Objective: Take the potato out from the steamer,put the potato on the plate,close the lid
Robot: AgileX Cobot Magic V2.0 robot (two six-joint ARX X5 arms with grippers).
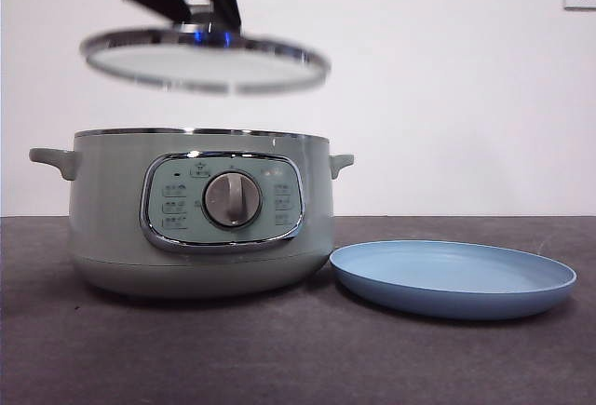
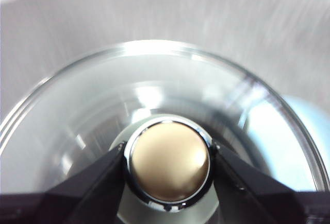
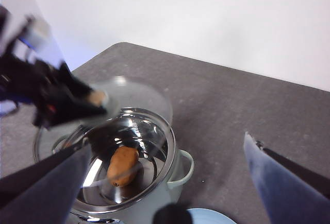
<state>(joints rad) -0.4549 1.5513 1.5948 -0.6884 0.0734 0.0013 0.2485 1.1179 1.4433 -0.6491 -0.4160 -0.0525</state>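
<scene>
One steamer (image 1: 200, 214) stands on the tabletop (image 1: 279, 349). Its one lid (image 1: 205, 59) hangs tilted above it, the left tool (image 2: 167, 162) clamped on the knob (image 2: 167, 161). One potato (image 3: 122, 165) lies inside the steamer. One plate (image 1: 453, 277) sits just beside it. The right tool (image 3: 170, 183), above the steamer, is spread wide and holds nothing.

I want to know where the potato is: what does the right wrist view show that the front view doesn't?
Only the right wrist view shows the potato, lying inside the open steamer, and the right gripper, jaws wide apart. Only the front view shows the steamer's control panel and the whole plate, with nothing on it. Both show the lid held above the steamer by the left gripper.
</scene>
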